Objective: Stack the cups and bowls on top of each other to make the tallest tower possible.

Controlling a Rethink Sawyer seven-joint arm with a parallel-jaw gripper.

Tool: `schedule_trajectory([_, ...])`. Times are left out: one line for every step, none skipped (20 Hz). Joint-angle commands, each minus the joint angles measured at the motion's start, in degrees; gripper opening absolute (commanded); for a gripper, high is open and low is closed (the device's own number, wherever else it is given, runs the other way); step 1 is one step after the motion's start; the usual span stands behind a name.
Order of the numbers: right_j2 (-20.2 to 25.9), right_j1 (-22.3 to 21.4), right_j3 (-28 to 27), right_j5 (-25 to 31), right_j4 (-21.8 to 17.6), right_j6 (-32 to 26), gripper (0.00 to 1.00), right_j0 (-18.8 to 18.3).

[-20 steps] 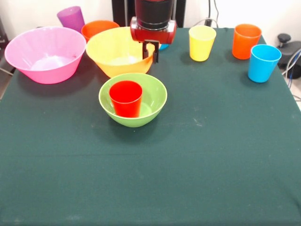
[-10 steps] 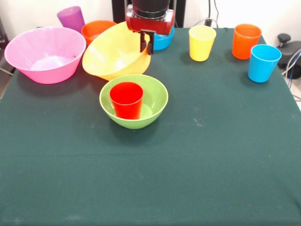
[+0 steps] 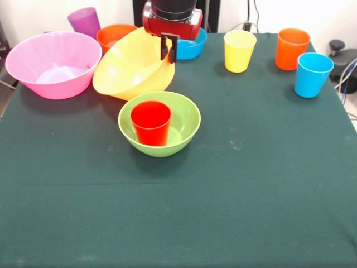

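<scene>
Yellow-orange bowl (image 3: 131,70) hanging tilted from the claw (image 3: 168,49), opening turned toward the camera and to picture left, rim pinched between the two dark fingers, low edge just above the green bowl's far rim. Claw closed on that rim, red housing above it at the top edge. Green bowl (image 3: 187,120) directly below and nearer the camera than the claw, resting on the table (image 3: 234,195), red cup (image 3: 150,123) standing upright inside it. Small blue bowl (image 3: 192,47) just beside the claw to picture right, partly hidden behind the red housing. Small orange bowl (image 3: 114,34) to picture left of the claw, partly behind the lifted bowl; purple cup (image 3: 85,21) farther left beyond it. Large pink bowl (image 3: 53,64) well off to picture left. Yellow cup (image 3: 239,51) to picture right of the claw, then orange cup (image 3: 292,48) and light blue cup (image 3: 313,74), all three upright and apart.
</scene>
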Motion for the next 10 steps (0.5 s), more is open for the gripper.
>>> schedule_trajectory([4.56, 0.85, -5.58, 5.76, 1.83, -1.22, 0.00, 1.52])
schedule_trajectory([4.49, 0.91, -5.86, 6.04, 1.80, -1.21, 0.00, 1.63])
schedule_trajectory([4.39, 0.84, -6.04, 6.39, 1.78, -1.19, 0.00, 1.78])
schedule_trajectory([4.22, 0.78, -6.43, 6.89, 1.71, -1.16, 0.00, 2.01])
schedule_trajectory([4.12, 0.66, -6.66, 7.52, 1.78, -1.12, 0.00, 2.17])
schedule_trajectory([4.06, 0.51, -6.94, 8.24, 1.89, -1.11, 0.00, 2.31])
schedule_trajectory([3.99, 0.33, -7.18, 8.88, 2.03, -1.02, 0.00, 2.46])
schedule_trajectory([3.93, 0.13, -7.26, 9.32, 2.17, -0.91, 0.00, 2.57])
schedule_trajectory([3.86, -0.06, -7.35, 9.76, 2.31, -0.80, 0.00, 2.68])
schedule_trajectory([3.83, -0.27, -7.32, 10.15, 2.51, -0.73, 0.00, 2.74])
